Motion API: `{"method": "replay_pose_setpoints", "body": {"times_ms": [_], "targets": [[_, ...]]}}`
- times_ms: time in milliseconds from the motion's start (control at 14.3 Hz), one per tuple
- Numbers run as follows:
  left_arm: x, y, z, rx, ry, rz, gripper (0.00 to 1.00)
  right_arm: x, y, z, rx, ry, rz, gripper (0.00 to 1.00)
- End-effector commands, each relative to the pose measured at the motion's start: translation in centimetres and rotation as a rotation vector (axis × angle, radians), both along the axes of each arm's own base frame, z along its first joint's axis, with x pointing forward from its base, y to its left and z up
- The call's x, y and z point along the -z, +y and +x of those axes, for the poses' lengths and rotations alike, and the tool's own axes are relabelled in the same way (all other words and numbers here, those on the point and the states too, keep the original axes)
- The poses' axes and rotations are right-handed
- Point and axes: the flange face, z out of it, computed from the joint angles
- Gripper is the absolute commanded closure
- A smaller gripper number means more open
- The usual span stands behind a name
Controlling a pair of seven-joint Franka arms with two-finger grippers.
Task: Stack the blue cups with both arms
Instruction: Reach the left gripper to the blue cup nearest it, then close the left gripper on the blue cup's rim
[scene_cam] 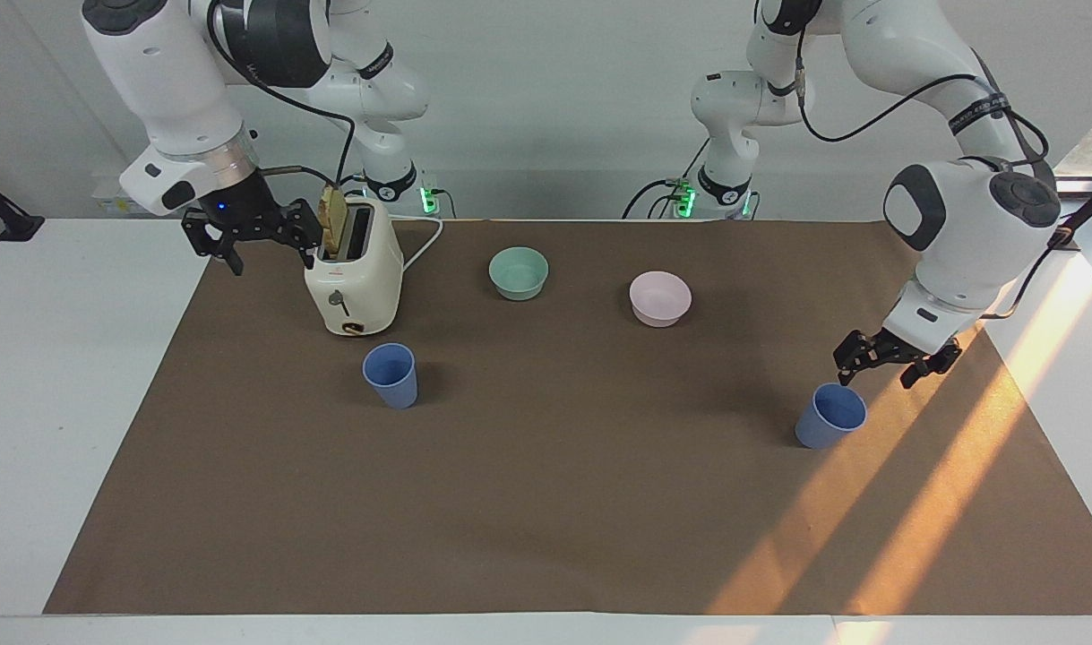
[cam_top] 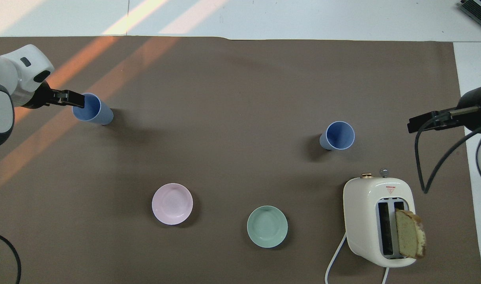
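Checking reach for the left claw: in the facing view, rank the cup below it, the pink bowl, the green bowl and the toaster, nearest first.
From the open left claw:
1. Blue cup, just beneath it.
2. Pink bowl, mid-table.
3. Green bowl, beside the pink one.
4. Toaster, at the right arm's end.

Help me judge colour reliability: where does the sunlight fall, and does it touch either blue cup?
Facing view: orange sunlight streaks cross the brown mat at the left arm's end, brushing the blue cup there. Overhead view: same streaks reach that cup; the other blue cup sits in even light.
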Motion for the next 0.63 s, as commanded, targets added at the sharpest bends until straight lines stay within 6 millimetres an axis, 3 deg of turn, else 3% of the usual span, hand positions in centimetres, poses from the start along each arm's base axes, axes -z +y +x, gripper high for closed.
{"method": "replay_pose_setpoints", "body": {"times_ms": [0,351,561], "targets": [[2.2,1.2,0.3,-0.010,-0.022,-0.018,0.00,0.4,0.1,0.1,0.007,-0.010,0.014,0.00],[3.0,2.9,0.4,-0.019,-0.035,-0.050,0.00,0.4,0.1,0.0,0.007,-0.010,0.014,0.00],[6.0,3.0,1.0,-0.018,-0.047,-0.043,0.00,0.5,0.2,-0.2,0.006,-0.007,0.014,0.00]]}}
